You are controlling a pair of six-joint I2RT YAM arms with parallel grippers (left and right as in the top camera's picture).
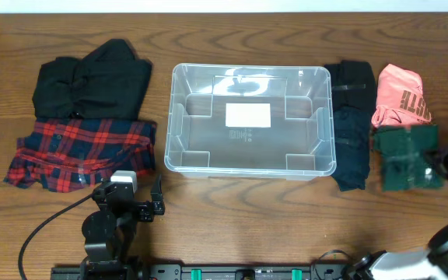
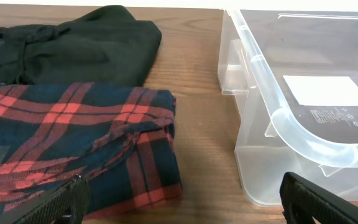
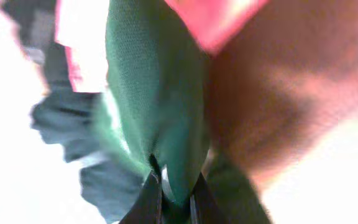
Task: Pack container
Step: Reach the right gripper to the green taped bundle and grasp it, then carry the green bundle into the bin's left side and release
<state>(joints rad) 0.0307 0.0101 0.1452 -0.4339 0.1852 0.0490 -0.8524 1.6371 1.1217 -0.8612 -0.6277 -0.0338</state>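
Observation:
The clear plastic container (image 1: pixel 251 167) stands empty at the table's middle, a white label on its base; its near left corner shows in the left wrist view (image 2: pixel 303 140). My right gripper (image 1: pixel 439 162) is at the far right, shut on a dark green folded garment (image 1: pixel 405 158), which fills the right wrist view (image 3: pixel 157 112) between the fingertips (image 3: pixel 176 190). My left gripper (image 1: pixel 142 204) is open and empty near the front edge, below a red plaid shirt (image 1: pixel 80 152), its fingers (image 2: pixel 179 202) straddling bare wood between plaid (image 2: pixel 73 143) and container.
A black garment (image 1: pixel 92 82) lies behind the plaid shirt. Right of the container lie a dark navy garment (image 1: pixel 352 128) and a pink garment (image 1: pixel 399 97). The pink garment also shows in the right wrist view (image 3: pixel 79 43).

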